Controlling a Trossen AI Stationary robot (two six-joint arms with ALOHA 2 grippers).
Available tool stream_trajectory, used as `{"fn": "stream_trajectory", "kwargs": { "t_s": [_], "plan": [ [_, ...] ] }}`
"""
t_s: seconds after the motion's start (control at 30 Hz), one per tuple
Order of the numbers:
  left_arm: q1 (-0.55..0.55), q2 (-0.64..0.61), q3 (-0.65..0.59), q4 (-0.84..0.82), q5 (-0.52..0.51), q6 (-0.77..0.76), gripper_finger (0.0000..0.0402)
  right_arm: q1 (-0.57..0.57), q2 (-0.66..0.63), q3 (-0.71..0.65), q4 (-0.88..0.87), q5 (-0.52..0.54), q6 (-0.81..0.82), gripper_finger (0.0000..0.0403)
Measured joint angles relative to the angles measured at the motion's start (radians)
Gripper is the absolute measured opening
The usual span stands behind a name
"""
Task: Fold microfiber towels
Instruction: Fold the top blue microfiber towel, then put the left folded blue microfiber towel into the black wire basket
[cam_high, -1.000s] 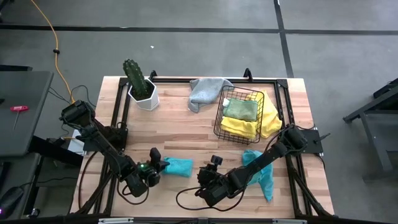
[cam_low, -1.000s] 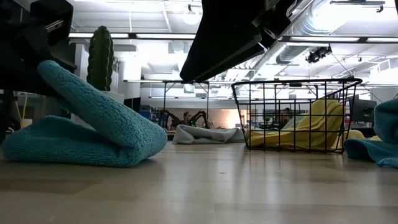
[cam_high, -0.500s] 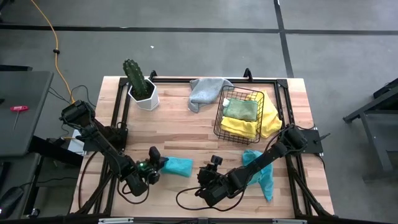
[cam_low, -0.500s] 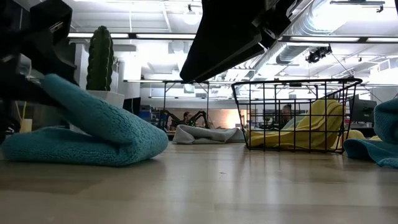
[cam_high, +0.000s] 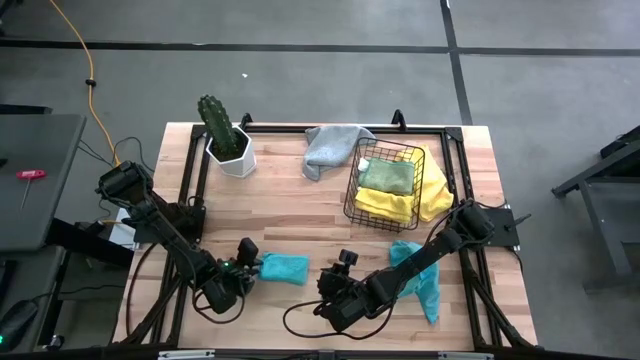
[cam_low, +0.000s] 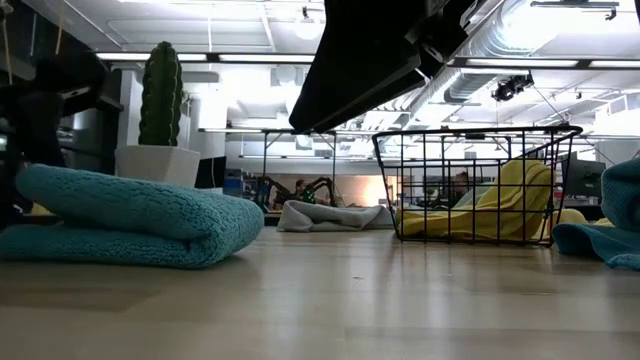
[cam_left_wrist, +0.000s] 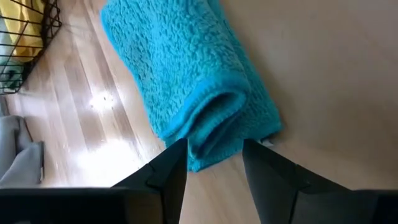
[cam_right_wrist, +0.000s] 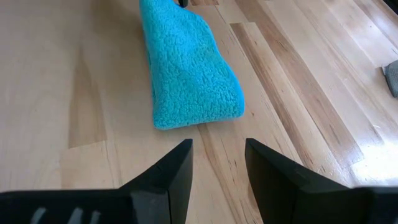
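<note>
A teal microfiber towel (cam_high: 285, 267) lies folded over on the wooden table near its front edge, upper layer flat on the lower (cam_low: 130, 225). My left gripper (cam_left_wrist: 214, 158) is open at the towel's left end, its two fingertips on either side of the layered open end (cam_left_wrist: 214, 134). My right gripper (cam_right_wrist: 217, 155) is open and holds nothing, a short way from the towel's folded right end (cam_right_wrist: 199, 115). A second teal towel (cam_high: 420, 278) lies crumpled at the front right, partly under the right arm. My left gripper stands open around the towel's layered end (cam_left_wrist: 214, 134), which rests on the table. I cannot tell whether either finger touches it.
A black wire basket (cam_high: 352, 190) at the back right holds a folded light green towel (cam_high: 388, 176) and a yellow towel (cam_high: 432, 196) draped over its side. A grey towel (cam_high: 330, 148) lies to the left of it. A cactus in a white pot (cam_high: 226, 140) stands at the back left.
My left gripper has opened and let go of the teal towel's upper layer, then drawn back a little toward the table's left edge. The raised upper layer has dropped flat onto the lower one. The fold end has stayed where it was.
</note>
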Motion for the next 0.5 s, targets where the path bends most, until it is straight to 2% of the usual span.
{"fn": "stream_trajectory", "kwargs": {
  "t_s": [0.13, 0.37, 0.5],
  "plan": [
    [-0.008, -0.001, 0.008, -0.032, -0.003, 0.000, 0.0144, 0.000, 0.000, 0.000, 0.000, 0.000, 0.000, 0.0138],
    [-0.049, -0.029, 0.161, -0.300, -0.004, -0.088, 0.0143, 0.000, 0.000, 0.000, -0.004, 0.000, 0.000, 0.0138],
    [-0.074, -0.059, 0.212, -0.289, -0.057, -0.093, 0.0143, 0.000, 0.000, 0.000, -0.004, 0.000, 0.000, 0.0138]
  ]
}}
